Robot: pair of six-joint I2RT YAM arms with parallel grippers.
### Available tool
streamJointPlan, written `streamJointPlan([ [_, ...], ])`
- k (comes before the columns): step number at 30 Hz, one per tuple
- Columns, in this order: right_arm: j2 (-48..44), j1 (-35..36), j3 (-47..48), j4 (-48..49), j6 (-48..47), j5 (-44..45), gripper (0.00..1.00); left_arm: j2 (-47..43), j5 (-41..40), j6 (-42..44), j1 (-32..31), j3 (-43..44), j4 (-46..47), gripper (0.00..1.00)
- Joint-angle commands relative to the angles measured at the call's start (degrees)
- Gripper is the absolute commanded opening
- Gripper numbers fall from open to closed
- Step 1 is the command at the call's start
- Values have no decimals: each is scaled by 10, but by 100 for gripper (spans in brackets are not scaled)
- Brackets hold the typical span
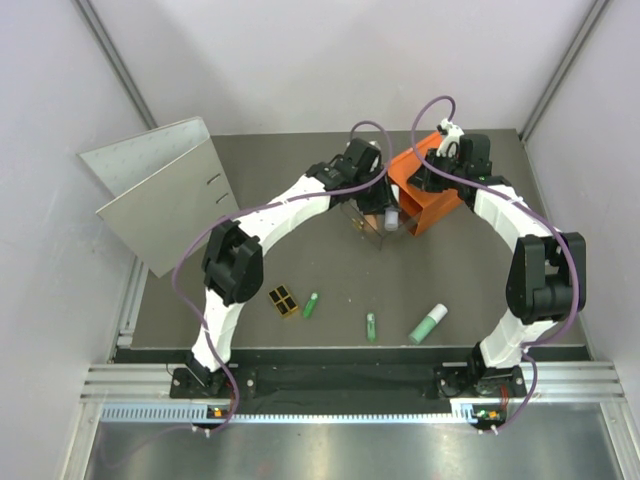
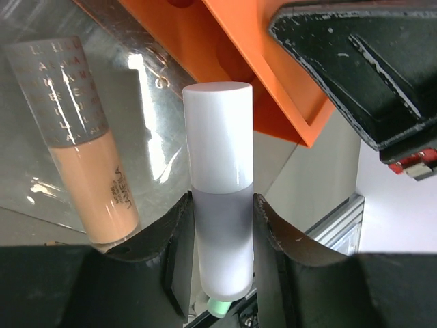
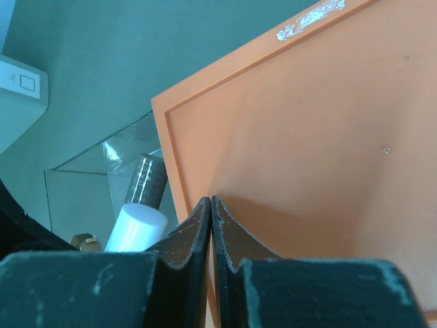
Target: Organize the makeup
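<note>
Lavender-white tube (image 2: 218, 137): clamped at its lower body between the fingers of the left gripper (image 2: 222, 212), with its white cap pointing away from the wrist. It hangs over the clear drawer (image 2: 153, 89), close to the orange drawer box (image 2: 263, 75).

Orange tube (image 2: 82, 157): lies flat inside the clear drawer, grey lettered cap at one end, apart from the held tube.

Right gripper (image 3: 211, 208): jaws pressed together with nothing between them, tips at the flat face of the orange drawer box near its edge. Whether they touch it cannot be told.

Mint green tube (image 1: 428, 323): lies on the dark table (image 1: 480, 290) toward the front, right of centre, white cap up and to the right.

Green sticks, two: first green stick (image 1: 311, 305) lies just beside the palette. Second green stick (image 1: 371, 326) lies between the first and the mint green tube.

Black-and-gold palette (image 1: 284, 301): flat on the table near the left arm, four pans showing.

Grey ring binder (image 1: 160, 190): stands open at the back left.
</note>
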Motion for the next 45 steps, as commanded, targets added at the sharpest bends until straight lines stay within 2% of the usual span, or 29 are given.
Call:
streamJointPlan([
  [1,43,-2,-49,-136,-23,40,5,10,-17,1,4,29,10,0],
  [9,46,-2,-53,-132,-21,39,5,41,-32,8,15,67,-31,4],
  [13,46,-2,-53,-132,-21,38,5,55,-26,9,16,82,-38,17],
  [17,46,-2,-53,-133,-21,38,5,69,-30,16,18,113,-65,37],
  [21,47,-2,-52,-135,-21,39,5,58,-44,26,22,122,-70,51],
  [26,49,-2,-50,-136,-22,37,5,49,-38,38,29,130,-72,55],
  [31,50,-2,-49,-135,-21,37,5,22,-26,51,34,139,-63,47],
  [34,50,-2,-48,-135,-20,37,5,-5,-9,64,33,139,-58,48],
  [37,52,-2,-48,-133,-18,37,5,-35,-7,112,20,129,-53,50],
  [42,56,-1,-45,-134,-14,32,5,-72,-16,181,-29,95,-57,51],
  [45,57,-2,-41,-134,-11,29,5,-91,-62,240,-84,71,-69,55],
])
